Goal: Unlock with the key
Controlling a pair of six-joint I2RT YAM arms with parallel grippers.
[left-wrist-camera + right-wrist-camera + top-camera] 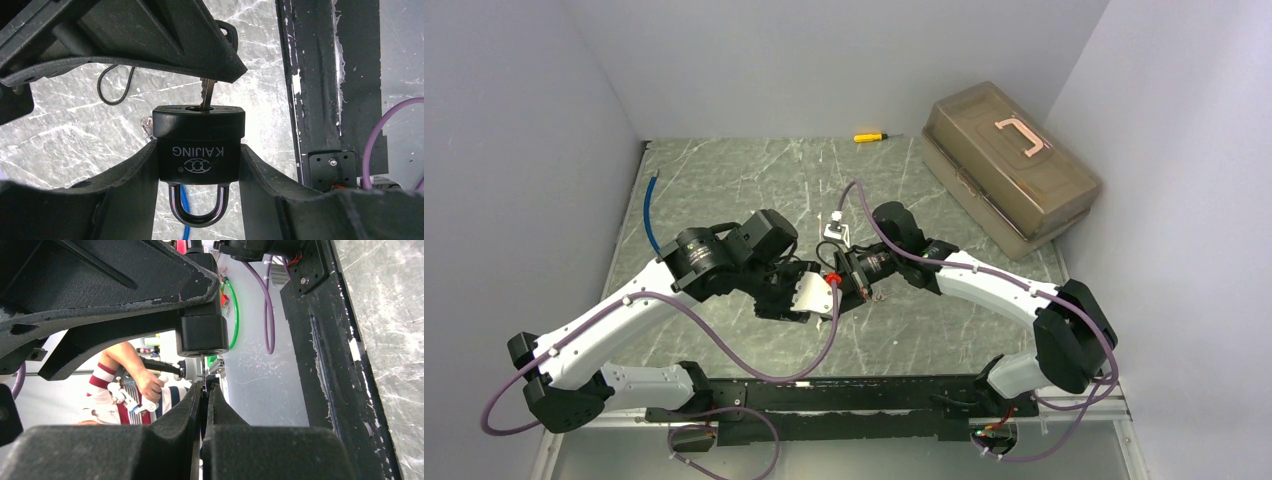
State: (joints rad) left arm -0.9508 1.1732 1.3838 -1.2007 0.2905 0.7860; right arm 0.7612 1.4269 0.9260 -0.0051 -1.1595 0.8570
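The left claw (199, 152) is clamped on the black body of the padlock (199, 135), holding it above the middle of the table (754, 190), toward the near edge. The right claw (204, 392) is pinched nearly shut on the key (207, 94), whose blade sits in the keyhole. Insertion looks only partly done. The shackle (197, 212) appears seated, so pushing the key fully in, turning it and freeing the shackle remain.

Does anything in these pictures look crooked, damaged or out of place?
Nothing stands out. The key sits straight in the padlock, which the left gripper clamps squarely; the right gripper pinches the key, and the shackle looks closed.
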